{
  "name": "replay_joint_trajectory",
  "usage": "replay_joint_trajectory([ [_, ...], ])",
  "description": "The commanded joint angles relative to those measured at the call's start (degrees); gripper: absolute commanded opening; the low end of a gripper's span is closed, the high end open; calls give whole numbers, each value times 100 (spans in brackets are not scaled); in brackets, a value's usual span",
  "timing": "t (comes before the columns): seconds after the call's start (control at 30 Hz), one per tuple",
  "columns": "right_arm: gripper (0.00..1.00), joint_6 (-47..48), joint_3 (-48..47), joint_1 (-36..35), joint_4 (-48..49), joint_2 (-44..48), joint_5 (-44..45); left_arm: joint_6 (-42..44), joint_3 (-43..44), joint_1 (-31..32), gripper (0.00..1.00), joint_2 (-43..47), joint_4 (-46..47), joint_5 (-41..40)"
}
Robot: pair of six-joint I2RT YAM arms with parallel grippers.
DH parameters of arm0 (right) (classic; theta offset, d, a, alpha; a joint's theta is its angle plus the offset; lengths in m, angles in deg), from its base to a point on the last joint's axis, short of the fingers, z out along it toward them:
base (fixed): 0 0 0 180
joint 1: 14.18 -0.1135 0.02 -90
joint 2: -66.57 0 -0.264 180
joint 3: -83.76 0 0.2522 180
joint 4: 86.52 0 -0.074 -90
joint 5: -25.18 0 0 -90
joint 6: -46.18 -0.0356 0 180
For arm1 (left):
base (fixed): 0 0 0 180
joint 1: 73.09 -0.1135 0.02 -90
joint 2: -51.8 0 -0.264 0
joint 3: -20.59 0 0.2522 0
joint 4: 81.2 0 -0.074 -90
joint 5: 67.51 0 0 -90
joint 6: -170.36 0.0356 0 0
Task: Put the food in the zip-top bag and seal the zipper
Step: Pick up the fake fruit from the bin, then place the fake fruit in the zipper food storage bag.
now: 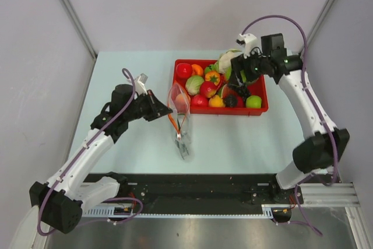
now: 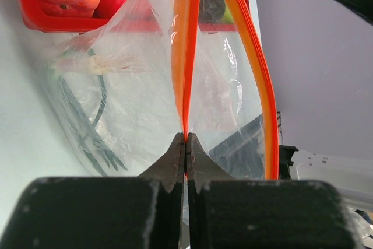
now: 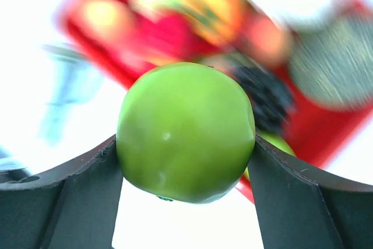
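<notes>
The left gripper (image 2: 185, 144) is closed tight, its two tips pinching one side of the orange-red zipper (image 2: 185, 56) of the zip-top bag (image 1: 179, 118); the strip's other side bows away toward 3 o'clock in the left wrist view, so the mouth stands partly parted. In the top view the bag sits near the middle of the table (image 1: 233, 144), just at the 7 o'clock corner of the red tray (image 1: 221, 111), with its mouth toward 12 o'clock and its bottom toward 6 o'clock. Some dark green strands show through the clear plastic low in the bag; what they are I cannot tell. The right gripper (image 3: 185, 143) grips a green apple (image 3: 186, 132), one finger pressed against each side of it, over the tray's 1 o'clock part. The rest of the food (image 1: 210, 88) lies heaped in the tray, among it a second green apple (image 1: 253, 102) at the tray's 4 o'clock corner and a red fruit (image 1: 184, 70) at its 10 o'clock corner.
</notes>
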Motion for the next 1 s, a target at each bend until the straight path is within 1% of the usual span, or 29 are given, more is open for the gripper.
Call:
replay_joint_trajectory([
  [0.0,49,-377,-252,-1152,243,881,-898,200,322,-16,0,-38,-40,-30],
  [0.03,50,-438,-252,-1363,348,951,-925,218,366,-16,0,-56,-58,-22],
  [0.07,50,-543,-243,-1748,567,1013,-969,253,401,10,0,-65,-76,-30],
  [0.17,50,-641,-243,-2260,1015,1110,-899,463,542,98,0,-74,-243,-92],
  [0.2,50,-658,-261,-2540,1069,1075,-855,481,533,107,0,-65,-234,-83],
  [0.3,50,-475,-270,-3033,1158,812,-645,516,524,116,0,-38,-243,-30],
  [0.4,51,-264,-147,-3280,1193,522,-539,525,507,116,0,-30,-243,14],
  [0.57,51,-184,-41,-3448,1325,197,-372,578,524,125,0,6,-234,49],
  [0.77,52,-17,108,-3563,1070,170,-205,666,542,125,0,6,-278,49],
  [0.83,59,36,240,-3563,904,240,-187,675,568,125,0,32,-269,57],
  [0.87,65,114,362,-3580,842,266,-169,683,577,125,0,41,-269,58],
  [0.9,74,158,389,-3598,780,319,-126,692,594,125,0,67,-261,58],
  [0.97,83,220,425,-3607,639,363,-12,753,603,125,0,85,-269,14],
])
